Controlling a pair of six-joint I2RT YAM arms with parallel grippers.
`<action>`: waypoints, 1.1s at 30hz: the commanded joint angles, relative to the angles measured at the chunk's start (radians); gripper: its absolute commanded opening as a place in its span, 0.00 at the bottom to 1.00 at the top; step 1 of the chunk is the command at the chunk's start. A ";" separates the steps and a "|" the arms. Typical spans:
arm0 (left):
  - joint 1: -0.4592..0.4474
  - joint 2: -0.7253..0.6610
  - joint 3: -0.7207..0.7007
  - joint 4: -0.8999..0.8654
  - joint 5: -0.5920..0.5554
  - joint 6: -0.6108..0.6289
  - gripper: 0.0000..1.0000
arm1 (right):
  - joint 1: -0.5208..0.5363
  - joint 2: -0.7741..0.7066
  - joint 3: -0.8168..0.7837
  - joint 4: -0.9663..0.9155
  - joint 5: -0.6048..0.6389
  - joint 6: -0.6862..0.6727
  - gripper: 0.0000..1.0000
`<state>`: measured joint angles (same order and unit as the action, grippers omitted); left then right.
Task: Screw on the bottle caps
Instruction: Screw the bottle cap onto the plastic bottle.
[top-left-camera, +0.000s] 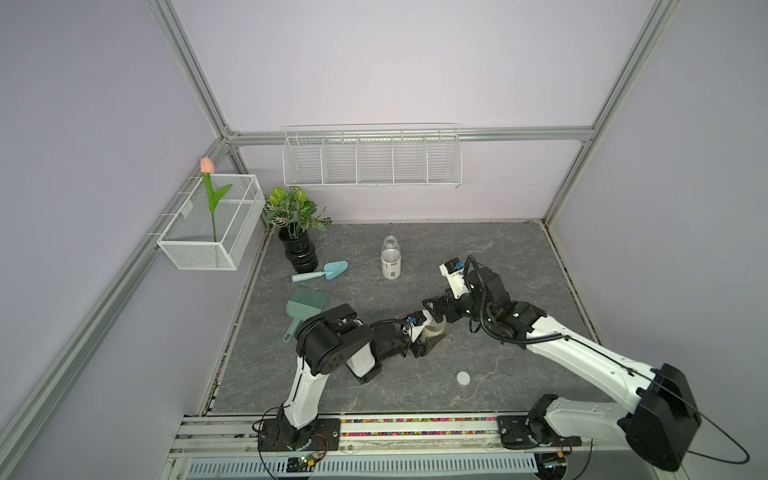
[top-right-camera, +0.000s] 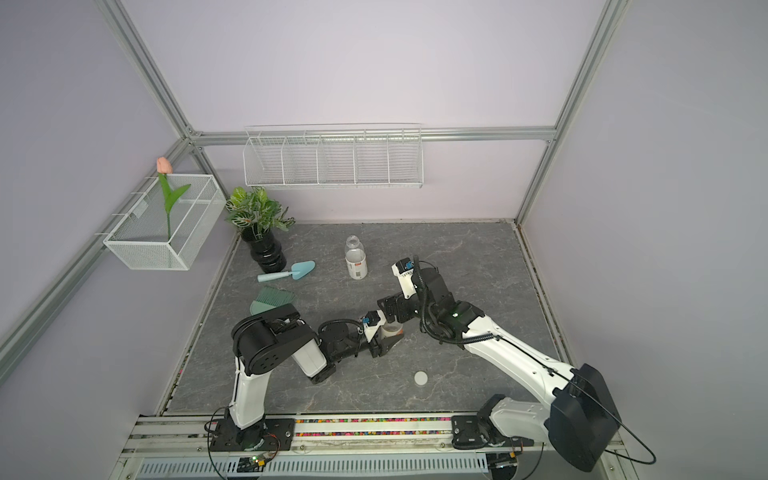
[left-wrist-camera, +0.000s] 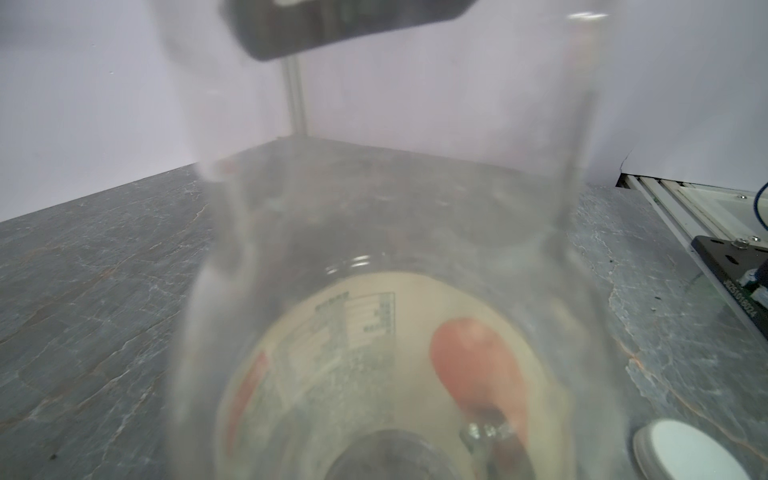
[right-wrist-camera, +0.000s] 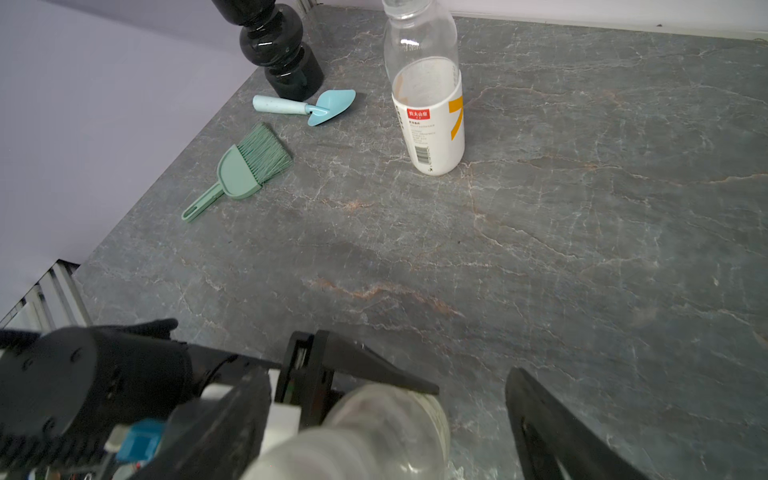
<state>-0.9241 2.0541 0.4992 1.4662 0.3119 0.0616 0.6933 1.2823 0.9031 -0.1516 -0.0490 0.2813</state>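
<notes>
The near bottle (top-left-camera: 434, 331) stands around the middle of the grey table (top-left-camera: 519, 249). The left gripper (top-left-camera: 430, 340) clamps it around the body, its jaws partly closed against the clear plastic. The right gripper (top-left-camera: 432, 309) hangs just over the bottle's top with its jaws spread wide, gripping nothing. Whether a cap already sits on that neck is hard to tell, since both wrist views blur there. The far bottle (top-left-camera: 390, 258) stands upright with an open neck toward the back wall, well apart from both grippers. One white cap (top-left-camera: 463, 377) lies flat on the table near the front edge, between the two arm bases.

Both arms reach inward and meet at the centre, the left one low, the right one bent down from above. Along the left edge are a black vase (top-left-camera: 300, 251), a green brush (top-left-camera: 305, 305) and a blue trowel (top-left-camera: 322, 272), none of them between the grippers and the bottles.
</notes>
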 joint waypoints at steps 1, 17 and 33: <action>-0.006 0.028 -0.023 -0.062 0.006 0.014 0.67 | -0.002 0.050 0.057 0.033 -0.004 0.037 0.91; -0.006 0.032 -0.024 -0.054 0.005 0.011 0.67 | 0.000 -0.294 -0.130 -0.124 -0.023 0.003 0.90; -0.011 0.026 -0.031 -0.055 -0.001 0.016 0.67 | -0.002 0.034 0.025 0.041 0.082 0.058 0.92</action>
<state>-0.9253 2.0552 0.4969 1.4689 0.3058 0.0601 0.6964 1.2530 0.8722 -0.1707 -0.0250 0.3111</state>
